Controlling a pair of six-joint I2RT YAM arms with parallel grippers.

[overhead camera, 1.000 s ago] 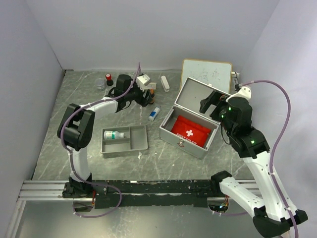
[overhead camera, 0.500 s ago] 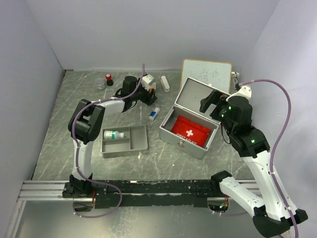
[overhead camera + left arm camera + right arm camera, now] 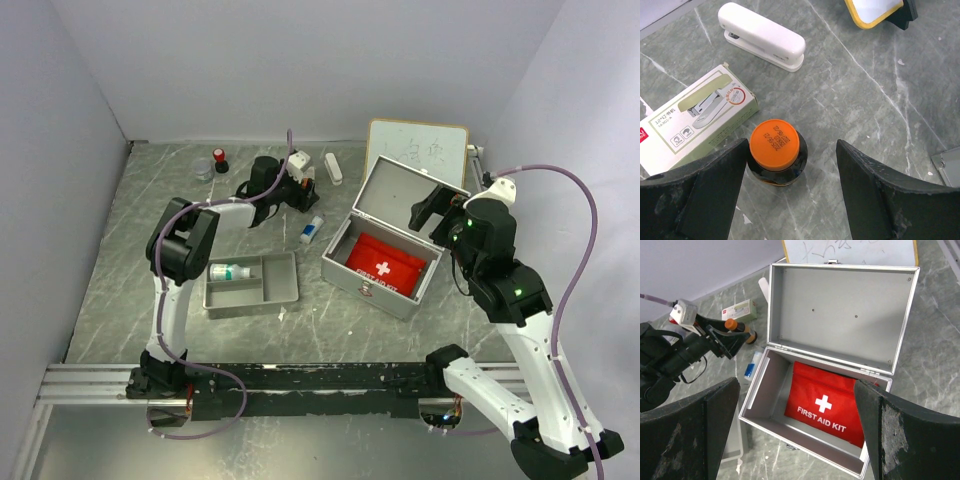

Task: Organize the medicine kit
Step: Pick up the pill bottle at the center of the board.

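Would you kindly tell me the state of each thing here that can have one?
kit: lid open, pouch inside.
orange-capped bottle: upright, capped.
left gripper: open, straddling that bottle.
right gripper: open, above the kit.
stapler: closed, lying flat.
tray: holds one green-labelled bottle, lying down.
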